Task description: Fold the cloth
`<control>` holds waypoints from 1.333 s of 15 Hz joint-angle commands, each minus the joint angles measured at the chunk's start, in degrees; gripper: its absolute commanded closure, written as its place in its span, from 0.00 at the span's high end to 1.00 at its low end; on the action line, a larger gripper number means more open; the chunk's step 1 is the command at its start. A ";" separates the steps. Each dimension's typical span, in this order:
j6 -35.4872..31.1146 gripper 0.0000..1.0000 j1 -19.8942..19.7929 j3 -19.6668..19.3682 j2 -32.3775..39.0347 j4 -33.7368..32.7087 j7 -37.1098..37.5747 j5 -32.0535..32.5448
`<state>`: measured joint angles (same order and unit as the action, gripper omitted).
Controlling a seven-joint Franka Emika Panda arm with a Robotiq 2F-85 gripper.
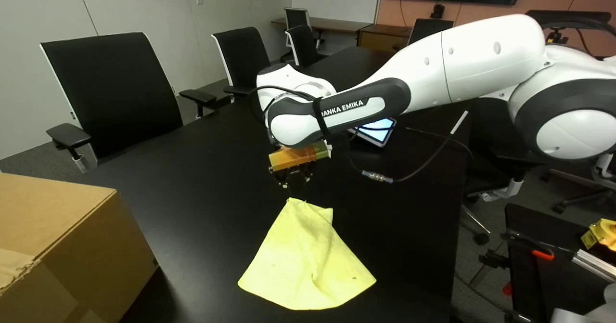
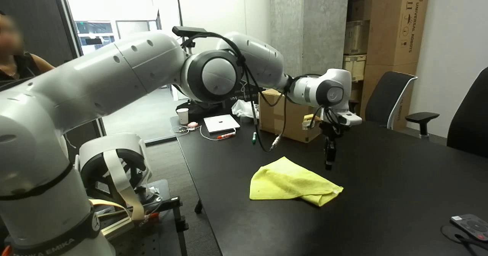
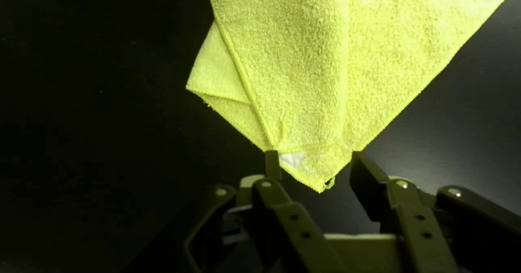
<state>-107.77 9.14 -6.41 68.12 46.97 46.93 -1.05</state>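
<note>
In the wrist view the fingers (image 3: 368, 185) come in from the bottom edge, spread well apart, with a corner of the yellow cloth (image 3: 309, 69) showing in the gap between their tips. Whether either tip touches the cloth cannot be told. A white label (image 3: 292, 159) sits by that corner. To the left, a flap juts out from under the hem of the upper layer.

In an exterior view the arm (image 1: 471, 65) reaches in from the right, and the fingers point down just beside the cloth's narrow end. The cloth lies on the black worktop (image 1: 207, 217), fanning out toward the camera, creased along its middle. A box (image 1: 96, 246) stands to the left, apart from the cloth; a lit screen (image 1: 378, 133) lies behind the arm. Black chairs (image 1: 115, 92) line the worktop's left side.

In an exterior view the arm comes from the left. The cloth lies partly folded over itself, broad on the left and tapering to the right, the fingers beyond that end. Farther back are a laptop (image 2: 221, 123), a cup (image 2: 183, 116), a red marker (image 2: 226, 135) and a green marker (image 2: 254, 137). A person (image 2: 15, 53) shows at the left edge.
</note>
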 commanded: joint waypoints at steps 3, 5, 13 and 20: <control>-1.52 0.95 -0.39 -0.10 -5.69 6.74 -7.55 1.57; -1.50 1.00 -0.82 0.38 -9.91 12.52 -13.83 1.66; -5.26 1.00 -2.21 2.36 -23.91 32.27 -38.37 4.60; -21.16 1.00 -2.18 4.42 -33.96 51.23 -49.58 14.38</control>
<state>-121.22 7.48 -3.29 41.04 87.04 1.80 9.84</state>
